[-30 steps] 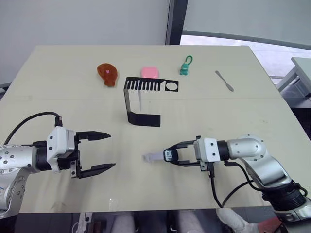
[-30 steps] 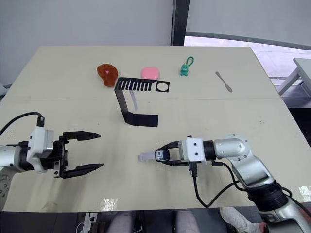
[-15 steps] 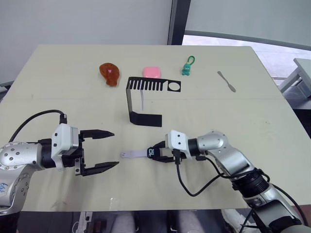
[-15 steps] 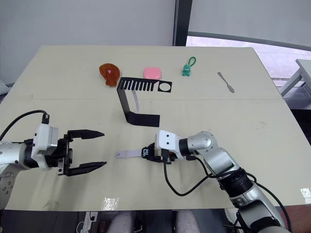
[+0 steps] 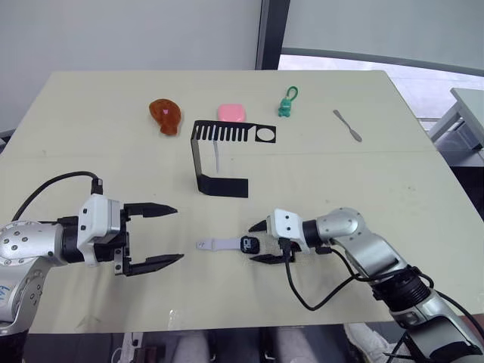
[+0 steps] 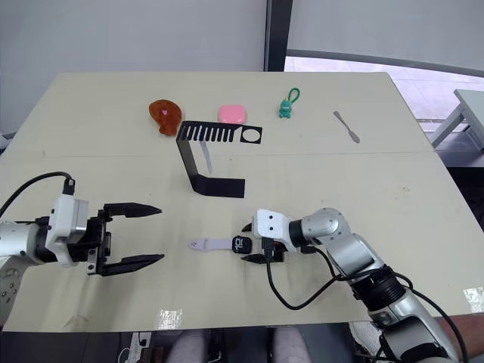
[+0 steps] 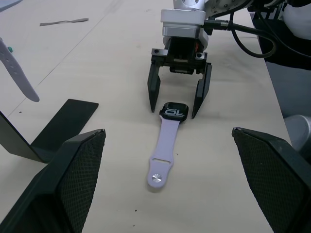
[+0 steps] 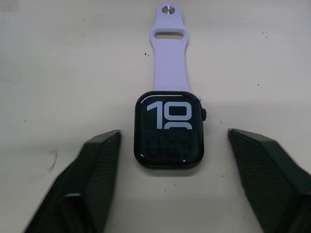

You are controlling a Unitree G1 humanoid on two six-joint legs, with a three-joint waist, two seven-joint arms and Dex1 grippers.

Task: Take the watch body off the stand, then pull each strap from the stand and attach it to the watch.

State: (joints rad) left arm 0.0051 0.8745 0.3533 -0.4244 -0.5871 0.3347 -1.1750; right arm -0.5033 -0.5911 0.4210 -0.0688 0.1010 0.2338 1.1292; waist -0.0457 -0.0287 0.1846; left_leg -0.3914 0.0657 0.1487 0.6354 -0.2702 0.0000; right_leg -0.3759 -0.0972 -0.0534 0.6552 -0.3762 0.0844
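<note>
Watch body (image 5: 250, 244) with one soft strap (image 5: 219, 244) attached, laid on surface; best gripped by rigid case. Right gripper (image 5: 262, 242) spread around it; left gripper (image 5: 165, 234) spread, empty.

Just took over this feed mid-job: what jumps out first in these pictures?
The watch body lies flat on the table with one strap attached, between the open fingers of the right gripper. Behind it, the stand holds the other strap. The left gripper hovers open, facing the watch.
</note>
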